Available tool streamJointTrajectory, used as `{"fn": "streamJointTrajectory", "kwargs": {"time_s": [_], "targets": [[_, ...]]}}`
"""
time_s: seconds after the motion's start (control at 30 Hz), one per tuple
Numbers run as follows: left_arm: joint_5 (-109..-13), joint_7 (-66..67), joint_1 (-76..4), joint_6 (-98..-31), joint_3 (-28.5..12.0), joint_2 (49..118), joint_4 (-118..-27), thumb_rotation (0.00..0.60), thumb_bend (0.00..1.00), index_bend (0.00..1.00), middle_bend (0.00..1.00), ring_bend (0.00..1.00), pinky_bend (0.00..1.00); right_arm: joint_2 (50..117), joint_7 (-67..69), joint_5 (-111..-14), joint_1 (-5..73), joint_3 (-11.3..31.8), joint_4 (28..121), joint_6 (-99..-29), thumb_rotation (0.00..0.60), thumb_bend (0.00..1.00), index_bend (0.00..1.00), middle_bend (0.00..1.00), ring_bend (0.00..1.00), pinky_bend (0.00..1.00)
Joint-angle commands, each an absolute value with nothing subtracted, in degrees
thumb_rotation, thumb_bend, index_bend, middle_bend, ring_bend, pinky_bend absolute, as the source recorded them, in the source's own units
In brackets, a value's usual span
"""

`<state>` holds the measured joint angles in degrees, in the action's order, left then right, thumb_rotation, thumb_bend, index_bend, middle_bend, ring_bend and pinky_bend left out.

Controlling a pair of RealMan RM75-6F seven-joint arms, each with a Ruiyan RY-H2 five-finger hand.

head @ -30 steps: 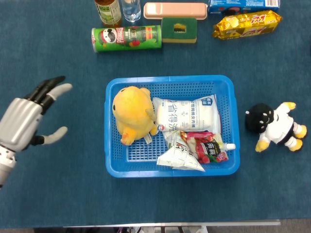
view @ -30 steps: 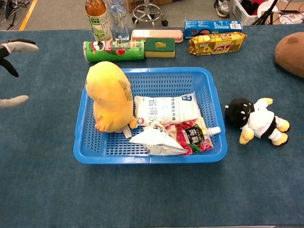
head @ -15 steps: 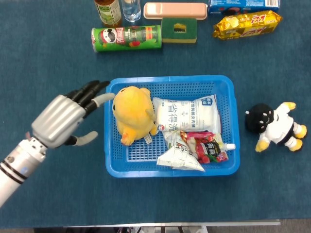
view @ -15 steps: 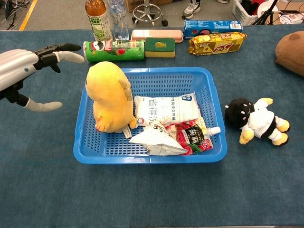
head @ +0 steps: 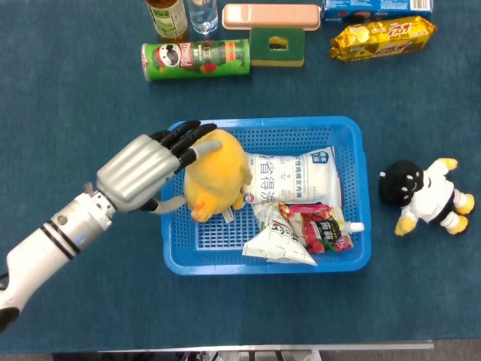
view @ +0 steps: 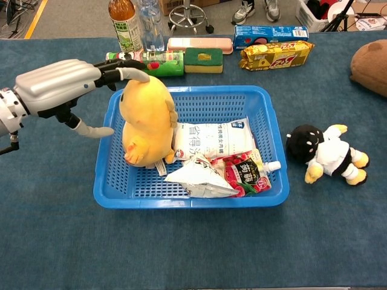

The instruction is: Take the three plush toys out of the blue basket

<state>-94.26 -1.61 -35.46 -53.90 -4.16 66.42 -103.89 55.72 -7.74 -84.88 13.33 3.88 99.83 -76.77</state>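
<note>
Left hand (view: 66, 84): fingers spread, tips touching yellow plush (view: 146, 124), thumb below.
Next: wrap deeper round the body, then lift clear of blue basket (view: 199, 199).

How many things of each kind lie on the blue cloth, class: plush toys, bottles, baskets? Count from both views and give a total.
Plush toys: 3: yellow plush, black-and-white plush, brown plush at the chest view's edge.
Bottles: 2: tea bottle, clear bottle.
Baskets: 1: blue basket.
Total: 6.
</note>
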Motion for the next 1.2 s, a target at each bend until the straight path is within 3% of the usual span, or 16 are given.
{"fn": "streamJointTrajectory", "kwargs": {"time_s": [0.03,0.37,0.83,1.0,1.1,1.2], "targets": [[-93.17,-1.47,-36.44,-53.31,-4.83,67.13,-103.4,0.6,0.25,0.09,0.0,0.0,0.27,55.88,-7.37,-84.78,13.33,3.8,99.48,-76.43,0.6,0.0,0.02,0.08,0.13,0.5],[-92.29,-2.22,-36.28,-56.42,-4.72,67.48,-102.88,0.6,0.25,0.09,0.0,0.0,0.27,56.24,-6.95,-84.84,13.37,3.62,99.04,-75.8,0.6,0.0,0.02,0.08,0.13,0.5],[-89.33,3.52,-40.71,-49.59,-3.98,67.98,-103.69,0.6,0.25,0.11,0.0,0.0,0.28,56.82,-6.18,-84.83,13.11,3.32,98.39,-75.49,0.6,0.0,0.02,0.08,0.13,0.5],[-88.09,5.9,-41.14,-49.46,-3.88,69.05,-102.94,0.6,0.25,0.16,0.0,0.01,0.33,56.89,-5.62,-84.93,12.76,3.17,98.14,-75.79,0.6,0.0,0.02,0.08,0.13,0.5],[-87.86,6.13,-40.97,-50.27,-3.77,69.63,-102.72,0.6,0.25,0.2,0.01,0.08,0.4,56.95,-5.39,-84.9,12.63,3.14,97.98,-75.85,0.6,0.0,0.02,0.08,0.13,0.5],[-88.36,5.12,-40.35,-52.3,-3.77,70.26,-102.47,0.6,0.25,0.26,0.1,0.19,0.49,57.05,-5.18,-84.85,12.61,3.13,97.84,-75.76,0.6,0.0,0.02,0.09,0.13,0.5]]}}
